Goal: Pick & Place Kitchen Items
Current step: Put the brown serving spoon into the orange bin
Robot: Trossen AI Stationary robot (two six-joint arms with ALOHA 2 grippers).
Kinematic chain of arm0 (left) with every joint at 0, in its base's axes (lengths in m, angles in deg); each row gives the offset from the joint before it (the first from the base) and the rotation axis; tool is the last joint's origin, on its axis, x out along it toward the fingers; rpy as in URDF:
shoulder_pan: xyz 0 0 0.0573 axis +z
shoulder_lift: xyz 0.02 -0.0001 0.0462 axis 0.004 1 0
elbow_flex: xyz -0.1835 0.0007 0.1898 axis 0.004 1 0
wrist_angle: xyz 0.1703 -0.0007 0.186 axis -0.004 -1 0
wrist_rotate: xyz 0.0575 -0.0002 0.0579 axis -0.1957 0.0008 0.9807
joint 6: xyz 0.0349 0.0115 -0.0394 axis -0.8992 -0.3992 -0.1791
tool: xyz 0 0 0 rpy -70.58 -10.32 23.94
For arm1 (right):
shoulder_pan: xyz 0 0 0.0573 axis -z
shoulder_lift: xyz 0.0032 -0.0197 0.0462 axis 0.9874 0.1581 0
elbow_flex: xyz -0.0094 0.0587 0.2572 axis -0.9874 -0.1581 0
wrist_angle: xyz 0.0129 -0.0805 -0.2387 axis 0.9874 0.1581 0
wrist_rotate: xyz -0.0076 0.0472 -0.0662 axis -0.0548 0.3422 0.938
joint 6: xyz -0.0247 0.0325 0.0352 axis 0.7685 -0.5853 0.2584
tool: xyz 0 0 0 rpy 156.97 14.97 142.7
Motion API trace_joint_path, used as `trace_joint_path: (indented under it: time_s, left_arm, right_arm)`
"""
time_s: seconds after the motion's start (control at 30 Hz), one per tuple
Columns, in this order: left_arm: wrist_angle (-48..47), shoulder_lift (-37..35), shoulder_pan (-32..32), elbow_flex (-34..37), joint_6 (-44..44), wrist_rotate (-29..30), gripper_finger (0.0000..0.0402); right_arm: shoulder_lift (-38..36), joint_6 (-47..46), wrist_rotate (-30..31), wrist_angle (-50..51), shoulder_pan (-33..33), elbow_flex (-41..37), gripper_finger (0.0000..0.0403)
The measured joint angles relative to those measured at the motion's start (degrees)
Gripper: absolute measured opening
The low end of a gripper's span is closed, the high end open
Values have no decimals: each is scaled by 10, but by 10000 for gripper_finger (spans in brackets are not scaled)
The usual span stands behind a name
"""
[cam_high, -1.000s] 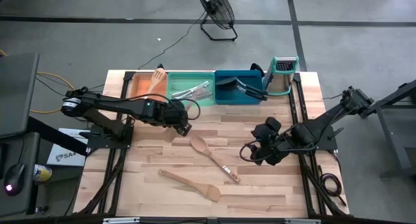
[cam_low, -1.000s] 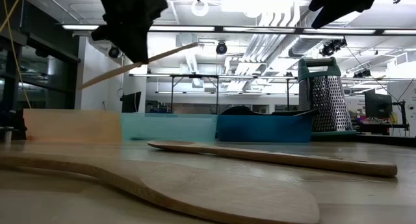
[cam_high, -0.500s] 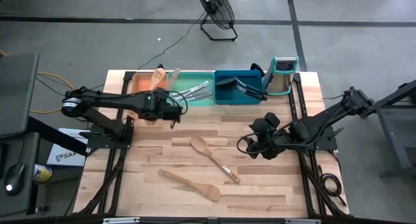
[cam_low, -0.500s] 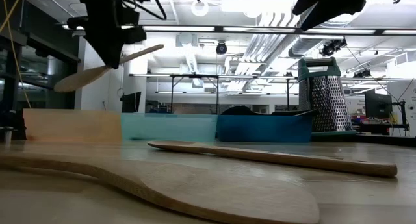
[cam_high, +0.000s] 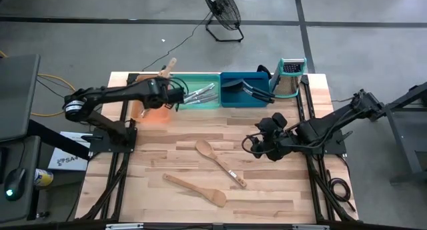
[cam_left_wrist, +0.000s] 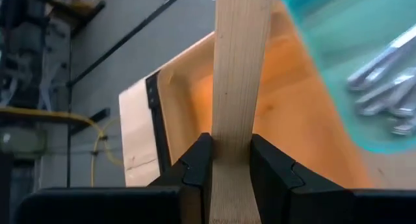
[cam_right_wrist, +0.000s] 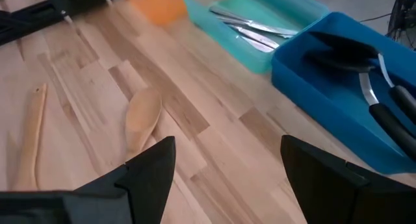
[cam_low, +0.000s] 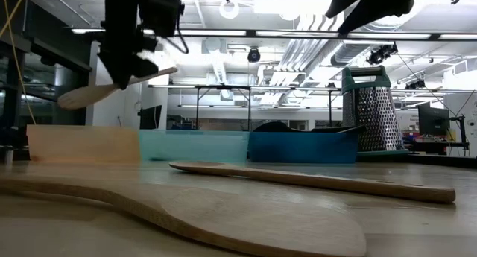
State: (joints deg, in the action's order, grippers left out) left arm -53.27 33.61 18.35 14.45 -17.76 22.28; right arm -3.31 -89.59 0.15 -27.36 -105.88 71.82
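The high view looks straight down from well above the pale wooden plank desk (cam_high: 267,190), taking in its whole top, both dark arms and the grey floor around it. The low view sits at desk-top height and faces level across the desk (cam_low: 417,235) into the room, with a pale wooden spatula (cam_low: 223,220) lying very near the lens. Both views share the row of orange (cam_high: 137,87) (cam_low: 82,144), green (cam_high: 193,83) (cam_low: 194,147) and blue (cam_high: 247,97) (cam_low: 298,147) plastic trays. The left wrist view looks close along its own jaws, over the orange tray (cam_left_wrist: 292,120). The right wrist view looks slantwise down at the desk (cam_right_wrist: 214,152), toward the blue tray (cam_right_wrist: 312,74).
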Motion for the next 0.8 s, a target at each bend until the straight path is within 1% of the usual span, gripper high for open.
trace_joint_path:
  time_s: [0.17,0.37,0.53,0.7,0.8]
  left_arm:
    - [32,0,45,35,-6,-9,70]
    - [96,0,86,67,-63,-16,70]
    - [125,0,116,91,-80,-26,70]
    - [172,0,137,126,-104,-67,70]
    - [191,0,139,142,-106,-77,70]
  right_arm:
    - [0,-14,1,-2,0,0,270]
    - [0,-16,1,-3,0,0,270]
    - [0,-17,1,-6,0,0,270]
    - [0,-17,1,-6,0,0,270]
    - [0,-17,1,-6,0,0,270]
